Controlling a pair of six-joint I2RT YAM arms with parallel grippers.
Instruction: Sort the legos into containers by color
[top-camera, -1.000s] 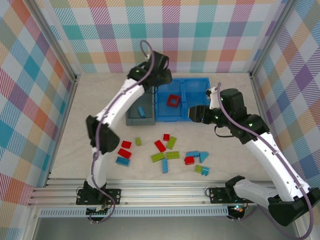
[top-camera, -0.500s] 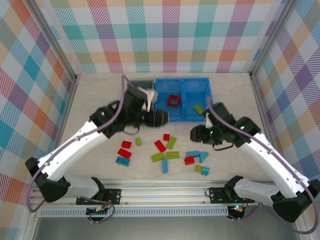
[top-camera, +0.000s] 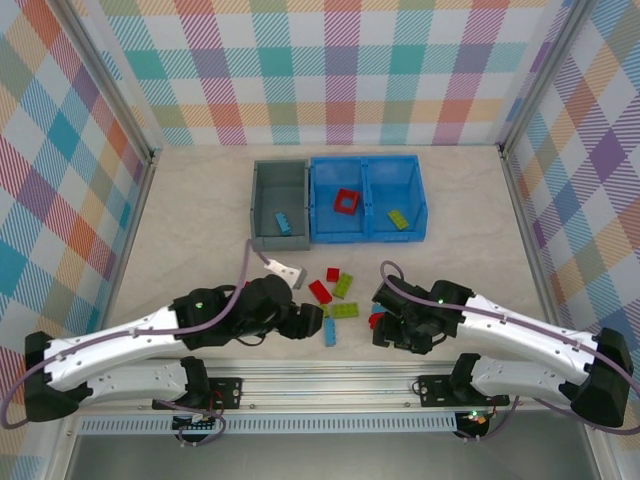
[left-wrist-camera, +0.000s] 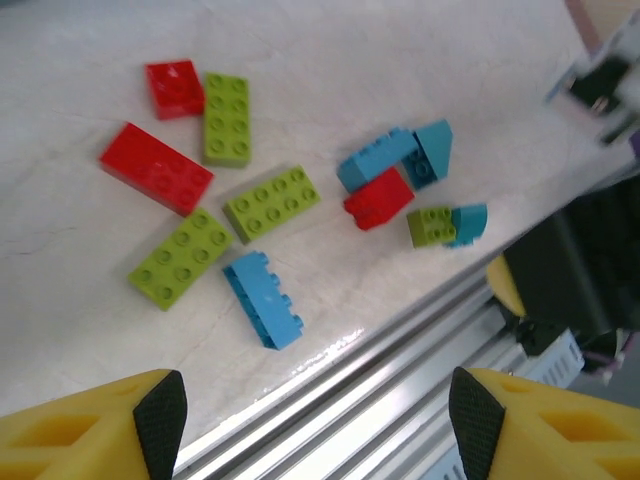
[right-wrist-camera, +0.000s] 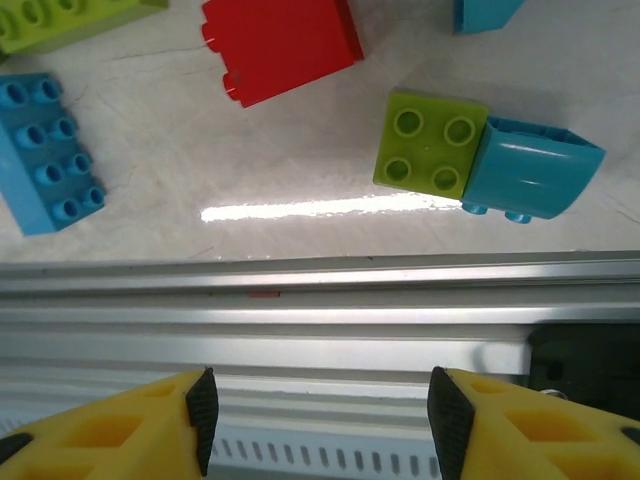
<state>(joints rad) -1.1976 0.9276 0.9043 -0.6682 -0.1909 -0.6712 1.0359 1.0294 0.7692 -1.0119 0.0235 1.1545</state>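
Note:
Loose legos lie on the table near the front rail: red (left-wrist-camera: 155, 168), lime green (left-wrist-camera: 271, 202) and light blue (left-wrist-camera: 262, 300) bricks, and a blue wedge (left-wrist-camera: 432, 152). My left gripper (left-wrist-camera: 315, 425) hangs open over them, empty; from above, the left gripper (top-camera: 310, 322) is beside a blue brick (top-camera: 330, 333). My right gripper (right-wrist-camera: 320, 412) is open and empty over the table, near a green brick (right-wrist-camera: 431, 143), a blue piece (right-wrist-camera: 530, 168) and a red brick (right-wrist-camera: 280, 42). The grey bin (top-camera: 262, 205) holds a blue brick (top-camera: 284, 224). The blue bin (top-camera: 368, 236) holds a red frame (top-camera: 346, 201) and a green brick (top-camera: 398, 219).
The aluminium rail (right-wrist-camera: 320, 300) runs along the near table edge in front of both grippers. The right gripper (top-camera: 393, 330) and the left one sit close together low over the pile. Checked walls enclose the table at the back and sides.
Both arms have swung back from the bins to the near edge above the loose bricks. A green brick now lies in the blue bin's right compartment. The left jaws have widened.

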